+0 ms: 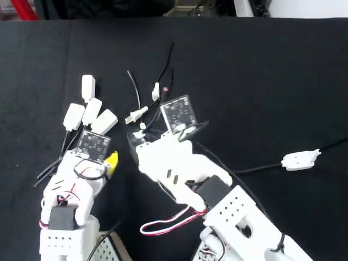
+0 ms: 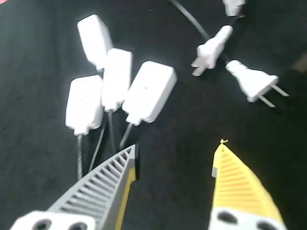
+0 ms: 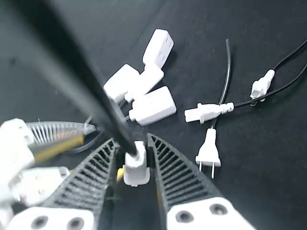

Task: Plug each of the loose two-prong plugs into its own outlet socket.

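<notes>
Right gripper (image 3: 133,140) clamps a plug (image 3: 135,168), left gripper (image 2: 176,149) gapes; probably best to square the prongs with the socket (image 3: 152,106) just ahead.

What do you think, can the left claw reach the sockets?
Probably yes. The left claw is open, and the sockets lie just ahead of it with only their thin cords in between. The right claw, shut on a plug, is off to one side.

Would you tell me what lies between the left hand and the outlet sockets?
Black cloth crossed by thin cords running from the outlet sockets toward the open left hand, as the left wrist view shows.
</notes>
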Tool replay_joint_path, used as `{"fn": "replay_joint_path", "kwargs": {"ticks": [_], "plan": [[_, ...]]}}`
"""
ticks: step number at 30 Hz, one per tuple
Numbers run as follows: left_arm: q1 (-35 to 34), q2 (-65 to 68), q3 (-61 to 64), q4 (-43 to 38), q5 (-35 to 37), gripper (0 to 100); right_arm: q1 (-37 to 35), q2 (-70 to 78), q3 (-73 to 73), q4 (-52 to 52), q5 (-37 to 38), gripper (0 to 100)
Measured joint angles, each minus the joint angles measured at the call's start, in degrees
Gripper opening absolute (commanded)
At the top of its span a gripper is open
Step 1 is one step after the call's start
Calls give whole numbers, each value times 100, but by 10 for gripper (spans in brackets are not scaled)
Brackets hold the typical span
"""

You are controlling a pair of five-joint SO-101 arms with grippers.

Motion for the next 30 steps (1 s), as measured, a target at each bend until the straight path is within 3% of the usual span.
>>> {"fn": "replay_joint_path", "kwargs": {"ticks": [8,19,30], "plan": [[510,0,-422,-185,1644,256,26,0,141,-615,-475,11],[299,0,-422,-501,2338,257,-290,0,141,-290,-580,11],[826,0,-747,633,2338,257,-325,0,141,-281,-589,11]]}}
